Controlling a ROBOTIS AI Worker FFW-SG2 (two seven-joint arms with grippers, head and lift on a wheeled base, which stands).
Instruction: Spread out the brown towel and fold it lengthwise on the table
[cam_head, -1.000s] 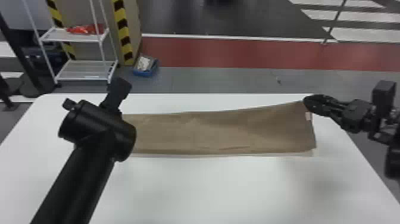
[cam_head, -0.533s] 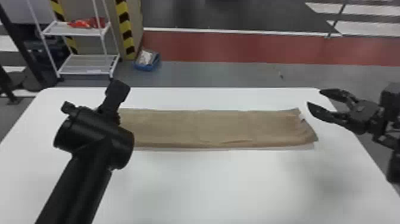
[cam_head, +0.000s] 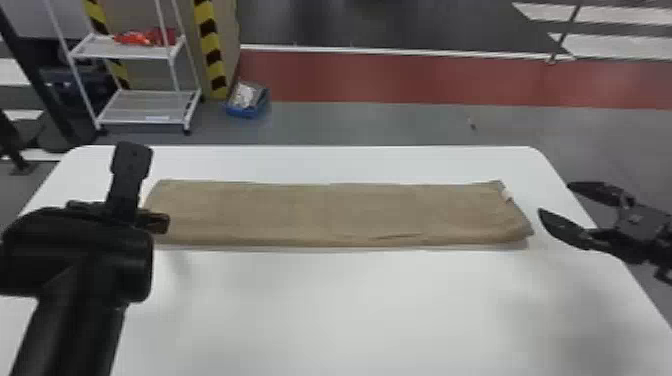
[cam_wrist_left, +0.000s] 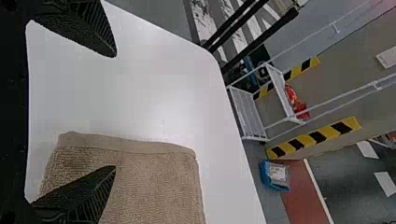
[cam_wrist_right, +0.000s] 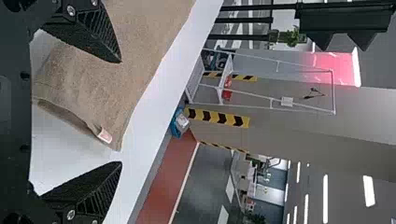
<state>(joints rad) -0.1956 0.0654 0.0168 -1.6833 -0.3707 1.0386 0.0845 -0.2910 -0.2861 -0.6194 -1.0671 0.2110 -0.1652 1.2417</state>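
One brown towel (cam_head: 325, 215) lay before you as a long, flat folded strip across the middle of the head view, on the white tabletop (cam_head: 350, 310). You saw a thin edge of a lower layer along its bottom side, a small crease (cam_head: 400, 236) right of centre on that side, and a pale tag (cam_head: 507, 195) near its upper right corner. Your left pincer (cam_head: 147, 185) was at the strip's left end in the head view, its fingers apart; in the left wrist view one finger (cam_wrist_left: 86, 193) overlapped the towel and the other (cam_wrist_left: 86, 30) the bare tabletop. You could not tell whether it touched the cloth. Your right pincer (cam_head: 555, 198) was at the right of the head view, just beside the towel's right end, and its fingers stood apart too. In the right wrist view, you had the tag in the gap between them. Behind the tabletop, at the upper left of the head view, stood a white rack (cam_head: 142, 107) carrying something red (cam_head: 134, 38), with a blue bin (cam_head: 245, 111) beside it on the floor.
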